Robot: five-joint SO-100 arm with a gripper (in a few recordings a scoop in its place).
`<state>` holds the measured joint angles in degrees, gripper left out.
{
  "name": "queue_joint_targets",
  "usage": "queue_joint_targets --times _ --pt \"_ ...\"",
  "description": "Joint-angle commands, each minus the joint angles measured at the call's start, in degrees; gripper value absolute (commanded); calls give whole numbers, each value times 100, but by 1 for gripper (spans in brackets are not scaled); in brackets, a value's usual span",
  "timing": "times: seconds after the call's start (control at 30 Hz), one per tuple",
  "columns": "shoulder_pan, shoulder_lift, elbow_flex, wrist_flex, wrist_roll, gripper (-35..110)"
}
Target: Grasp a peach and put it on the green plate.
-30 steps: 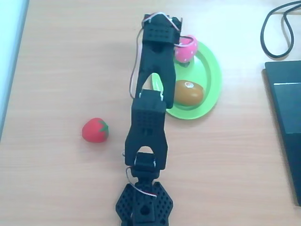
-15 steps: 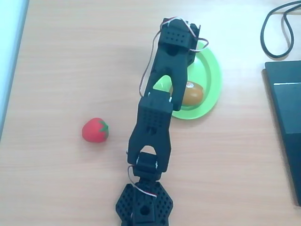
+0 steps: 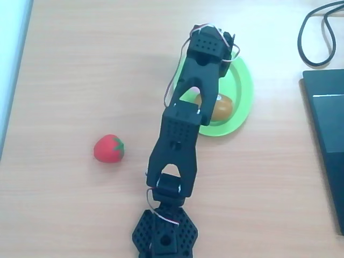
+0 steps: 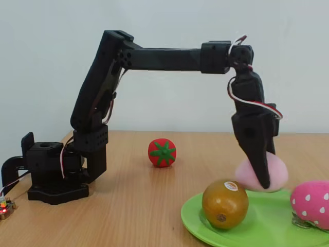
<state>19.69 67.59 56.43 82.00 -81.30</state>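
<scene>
In the fixed view my black gripper (image 4: pixel 263 181) points down and is shut on the peach (image 4: pixel 278 172), a pale pink soft ball. The peach hangs low over the far part of the green plate (image 4: pixel 195 221); I cannot tell if it touches it. In the overhead view the wrist and gripper (image 3: pixel 216 49) cover the plate's (image 3: pixel 243 88) top left part and hide the peach.
A brown-gold round fruit (image 4: pixel 224 204) (image 3: pixel 222 108) and a bright pink white-speckled fruit (image 4: pixel 311 203) lie on the plate. The red strawberry (image 3: pixel 109 148) (image 4: pixel 162 152) sits on the wood to the left. A dark laptop (image 3: pixel 325 140) and a black cable (image 3: pixel 318 24) are at the right.
In the overhead view the arm has swung right, from beside the plate's left edge to over the plate. It now hides the pink speckled fruit.
</scene>
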Motion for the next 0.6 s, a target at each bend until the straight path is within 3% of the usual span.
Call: queue_joint_targets --times 0.0,0.57 --pt "97 18 -237 -141 -114 28" --pt "352 -932 -589 -123 -79 28"
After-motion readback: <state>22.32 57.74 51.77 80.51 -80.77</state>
